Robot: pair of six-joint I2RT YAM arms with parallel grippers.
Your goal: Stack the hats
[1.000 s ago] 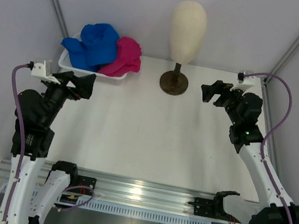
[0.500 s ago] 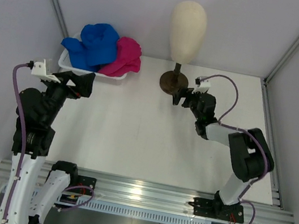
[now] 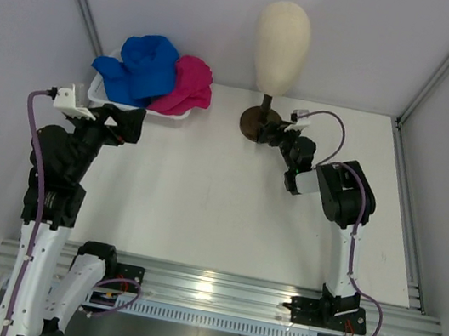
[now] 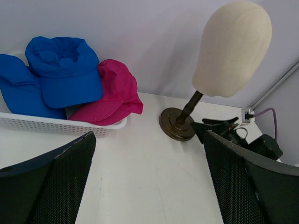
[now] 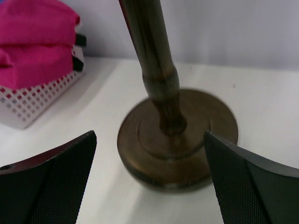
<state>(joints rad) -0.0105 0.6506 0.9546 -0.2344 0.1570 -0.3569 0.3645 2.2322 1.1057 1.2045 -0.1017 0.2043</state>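
the hats (image 3: 150, 69) are lying piled in the white mesh basket (image 3: 97, 95) at the far left of the table (image 3: 202, 199). a blue hat (image 4: 65, 70) is sitting on top with its brim turned towards the near side, partly overlapping a second blue hat (image 4: 18, 95) at the left end of the basket. a pink hat (image 4: 114, 93) is lying at the right end, tucked under the top blue one and drooping over the basket's right rim. in the right wrist view the pink cloth is showing two layers, and i cannot tell whether that is one hat or two.

the left gripper (image 3: 125, 127) is hovering just near of the basket, with its fingers spread wide apart and holding nothing. it is facing the far right, towards the basket and the mannequin head (image 3: 281, 44).

the mannequin head is standing upright on a dark stem (image 5: 156, 51) over a round dark base (image 3: 260, 126) at the far middle of the table, just right of the basket and apart from it.

the right gripper (image 3: 273, 135) is reaching in low at the base from the right, with its fingers wide apart and gripping nothing. the base is sitting just ahead of the fingertips, and i cannot tell whether they are touching it.
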